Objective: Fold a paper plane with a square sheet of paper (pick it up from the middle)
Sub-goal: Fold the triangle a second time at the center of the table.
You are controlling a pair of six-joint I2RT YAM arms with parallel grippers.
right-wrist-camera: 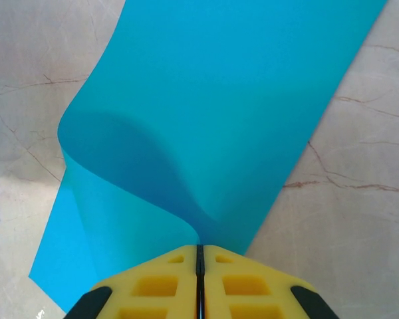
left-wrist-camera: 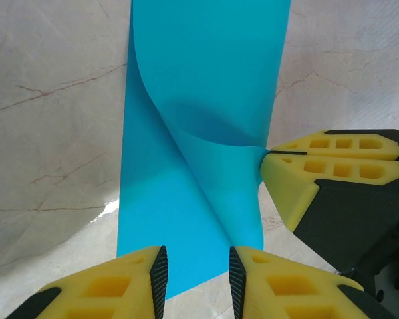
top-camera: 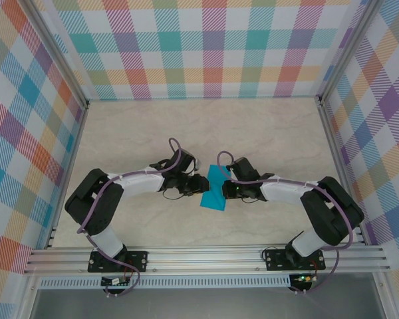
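The square sheet of paper (top-camera: 214, 188) lies near the middle of the table (top-camera: 266, 133), between the two hands, its lower layer flat on the surface and one edge lifted so that the sheet curls over itself in a soft, unpressed bend. The right hand (right-wrist-camera: 200, 256) is clenched on that lifted edge, its fingers pressed together with the paper pinched between them. The left hand (left-wrist-camera: 197, 266) is released, its fingers (left-wrist-camera: 136, 279) standing apart over the sheet's near end; contact there cannot be determined
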